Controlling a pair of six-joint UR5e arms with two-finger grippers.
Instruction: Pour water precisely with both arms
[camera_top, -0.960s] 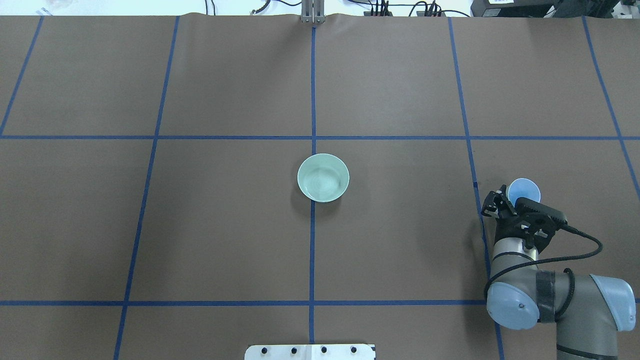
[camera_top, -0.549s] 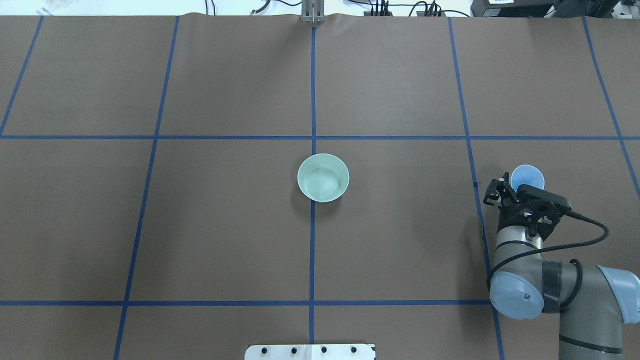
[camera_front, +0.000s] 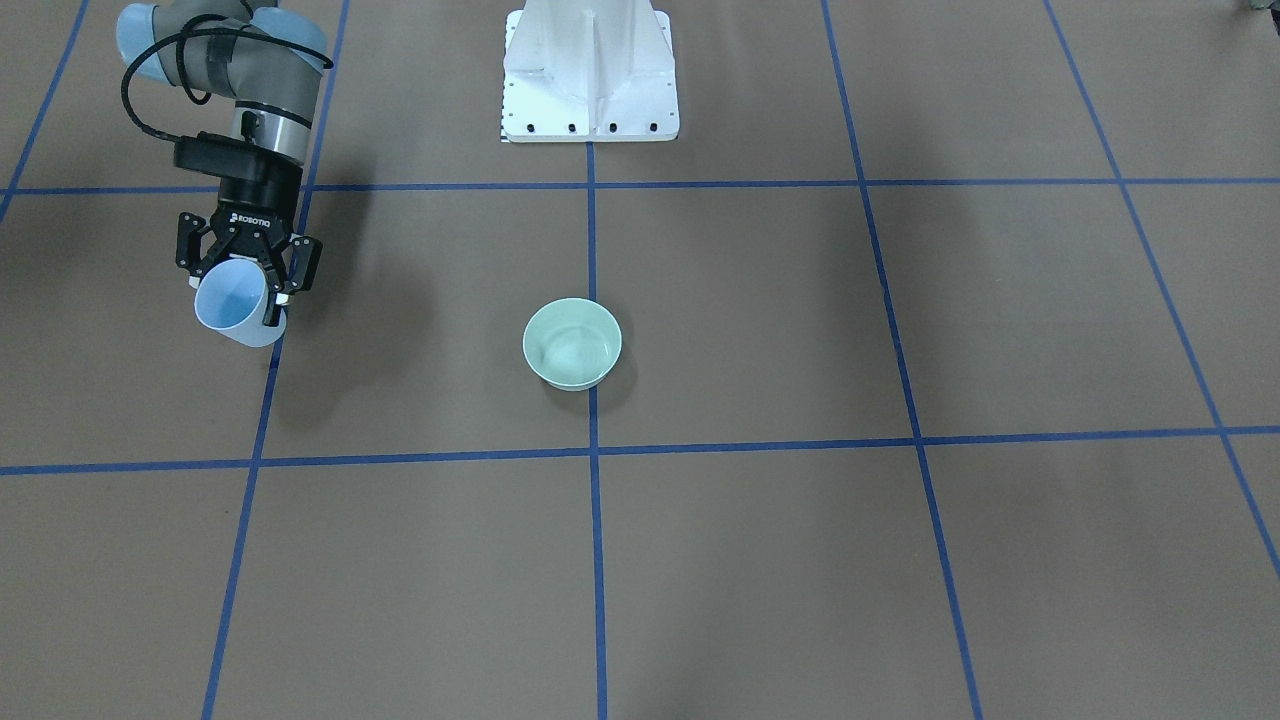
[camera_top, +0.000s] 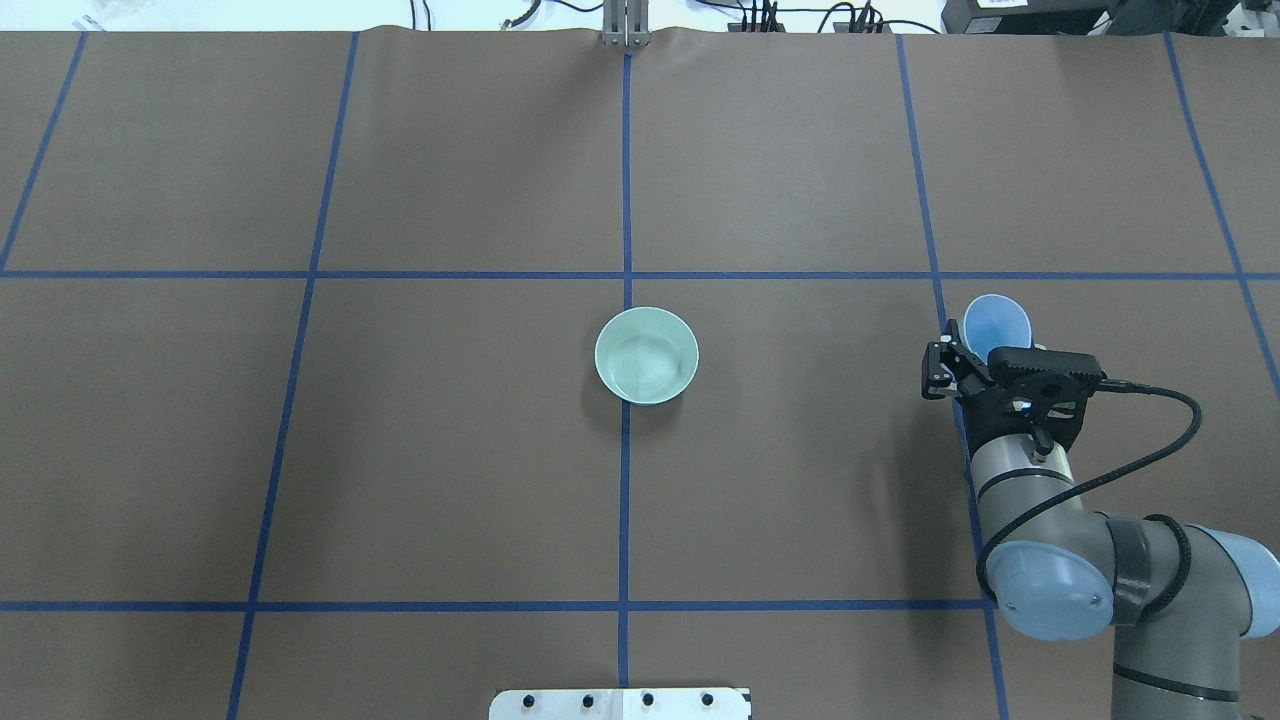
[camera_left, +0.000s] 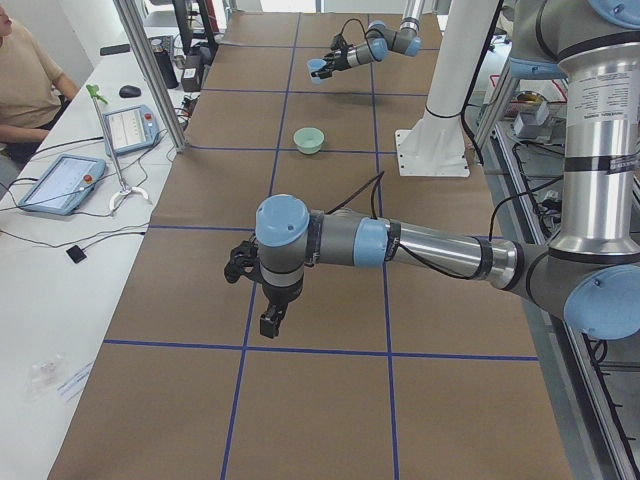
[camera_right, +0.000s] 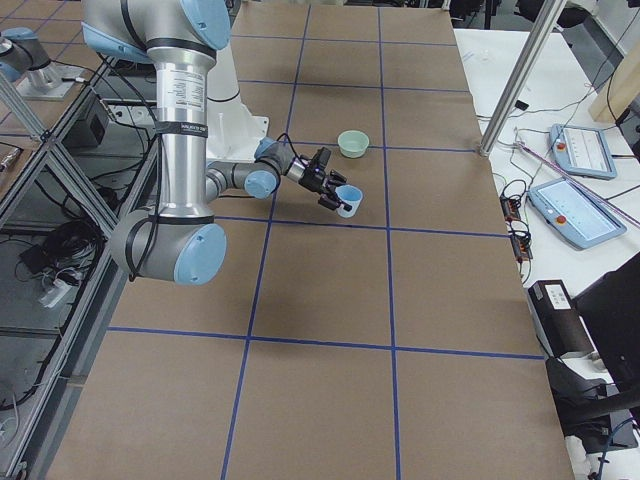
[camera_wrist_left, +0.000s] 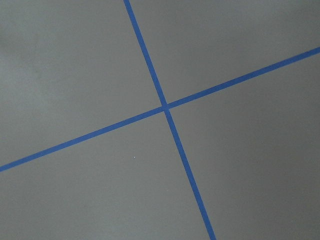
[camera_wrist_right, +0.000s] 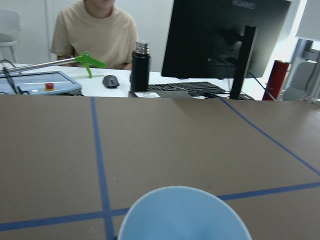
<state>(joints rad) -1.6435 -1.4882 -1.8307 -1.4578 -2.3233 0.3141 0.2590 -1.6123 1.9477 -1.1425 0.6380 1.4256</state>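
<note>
At the robot's left end of the brown surface (camera_top: 450, 450), your left arm (camera_left: 420, 245) reaches high over the blue tape lines (camera_top: 626, 200), its left gripper (camera_left: 270, 320) hanging downward. From this side view you cannot tell whether its fingers (camera_left: 267, 326) are spread or pressed together. At centre, the pale green bowl (camera_top: 646, 355) stands upright on the middle tape line, with nothing in it. Well apart, on the robot's right, your right gripper (camera_front: 240, 285) pinches a light blue cup (camera_top: 996, 322) between its fingers, off the surface and tipped, mouth facing away from the robot's base.
</note>
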